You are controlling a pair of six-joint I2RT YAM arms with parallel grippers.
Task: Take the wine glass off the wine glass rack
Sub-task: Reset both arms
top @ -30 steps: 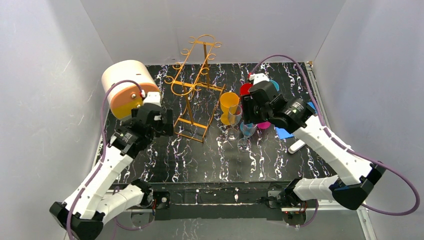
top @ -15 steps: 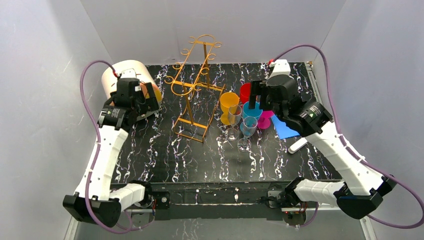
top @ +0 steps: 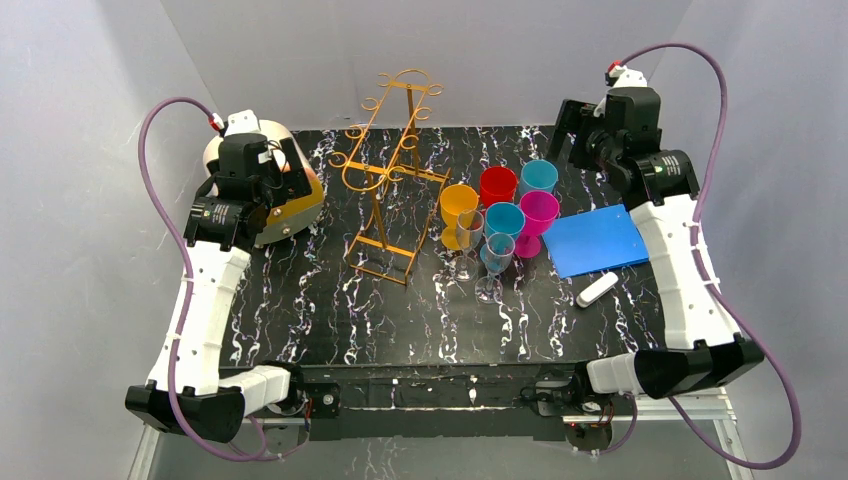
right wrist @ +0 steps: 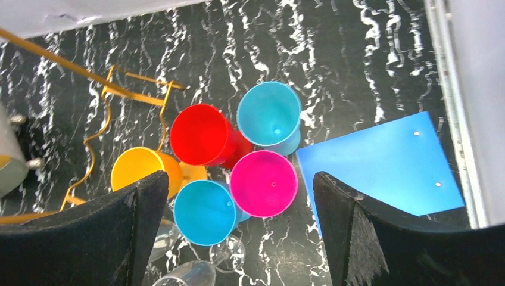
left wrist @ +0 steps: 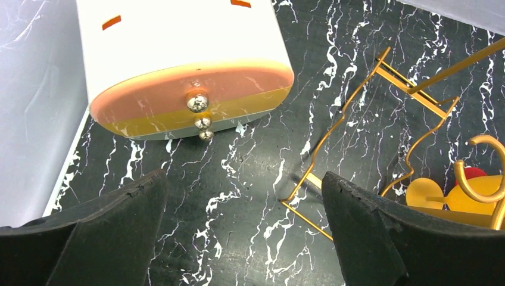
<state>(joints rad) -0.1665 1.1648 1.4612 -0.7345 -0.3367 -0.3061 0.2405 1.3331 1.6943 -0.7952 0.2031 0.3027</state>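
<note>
Right claw (right wrist: 239, 182) fingers wide apart, empty, hovering far right above the coloured cups (right wrist: 202, 134). Left claw (left wrist: 243, 179) also spread, empty, far left by the cream-and-orange box (left wrist: 178, 59). Wine glass rack (top: 388, 172) upright mid-tabletop, nothing visibly hanging on it. Wine glass (top: 468, 235) stands on the tabletop just right of the rack, second glass (top: 496, 258) beside it, near side of the cups. Both upright, long axis vertical, bowl up. Probably light, rigid, slippery, fragile: take it at the stem under the bowl, gentle squeeze.
</note>
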